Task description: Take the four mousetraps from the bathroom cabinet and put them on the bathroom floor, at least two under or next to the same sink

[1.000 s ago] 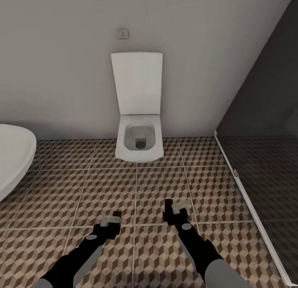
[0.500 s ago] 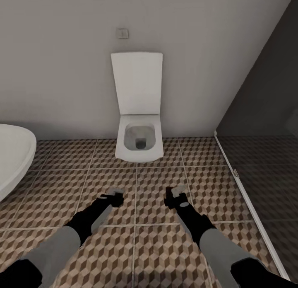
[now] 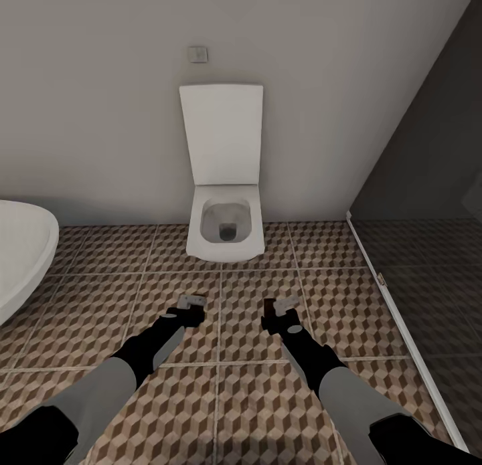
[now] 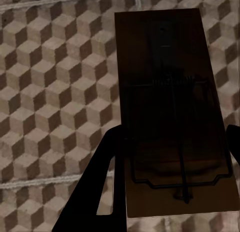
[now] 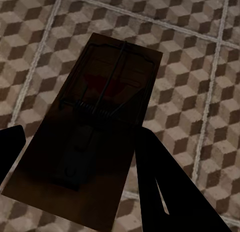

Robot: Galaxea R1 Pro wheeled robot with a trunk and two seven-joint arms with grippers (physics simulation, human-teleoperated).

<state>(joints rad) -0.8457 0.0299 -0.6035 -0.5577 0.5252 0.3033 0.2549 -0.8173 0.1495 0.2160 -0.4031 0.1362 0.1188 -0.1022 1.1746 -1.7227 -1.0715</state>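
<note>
Two mousetraps in play, one per gripper: a flat wooden board with wire spring and bar in the left wrist view, mousetrap [image 4: 170, 117], pinched by its long edges around the middle between dark fingers [image 4: 95, 192]; a second mousetrap [image 5: 97, 127] in the right wrist view, red mark faintly showing under the wire, likewise clamped around its middle. Probably light, stiff and thin, so little squeeze needed; likely fragile only at the spring bar, which looks best left untouched. Safest hold, by judgement: the long edges of the bare board, clear of wire and catch, as both grips appear to be. Flat base should sit steady once laid down, though perhaps prone to sliding on smooth tile. In the head view, left gripper [image 3: 189, 311] at about 7 o'clock from centre and right gripper [image 3: 280, 312] at about 5 o'clock, both closed on their boards, held above the cube-patterned bathroom floor [image 3: 87, 318]. Toilet [image 3: 224, 231] at 12 o'clock from the grippers, lid raised against the wall; white sink [image 3: 20, 257] at 9 o'clock; dark grey tiled patch [image 3: 435, 304] behind a glass edge at 3 o'clock.
</note>
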